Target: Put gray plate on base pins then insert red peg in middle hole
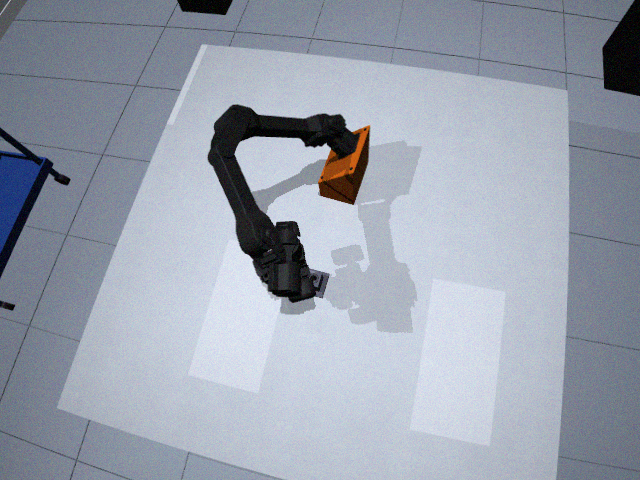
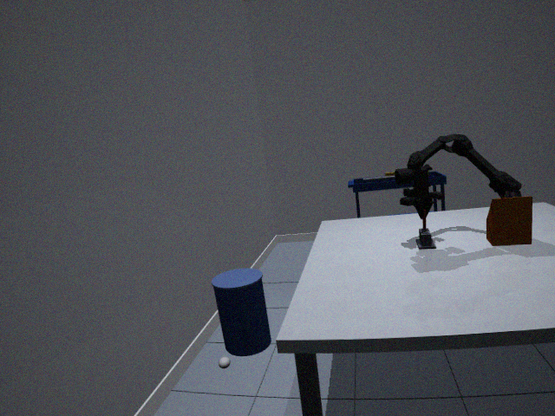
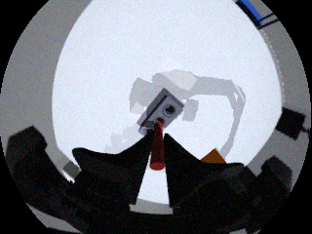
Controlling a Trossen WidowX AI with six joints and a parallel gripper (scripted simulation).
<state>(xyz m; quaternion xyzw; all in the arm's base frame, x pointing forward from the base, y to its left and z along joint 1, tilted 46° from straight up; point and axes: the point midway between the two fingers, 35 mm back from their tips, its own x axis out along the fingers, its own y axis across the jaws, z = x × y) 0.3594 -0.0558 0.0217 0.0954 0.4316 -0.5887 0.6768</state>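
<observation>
Red peg (image 2: 424, 222) (image 3: 157, 148), pinched upright between our fingertips (image 2: 423, 217), looked light, stiff and perhaps slippery, best gripped high.

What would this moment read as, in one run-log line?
tool: closed on red peg | peg: upright, tip at gray plate | middle-hole entry: unclear | release: not yet
</observation>
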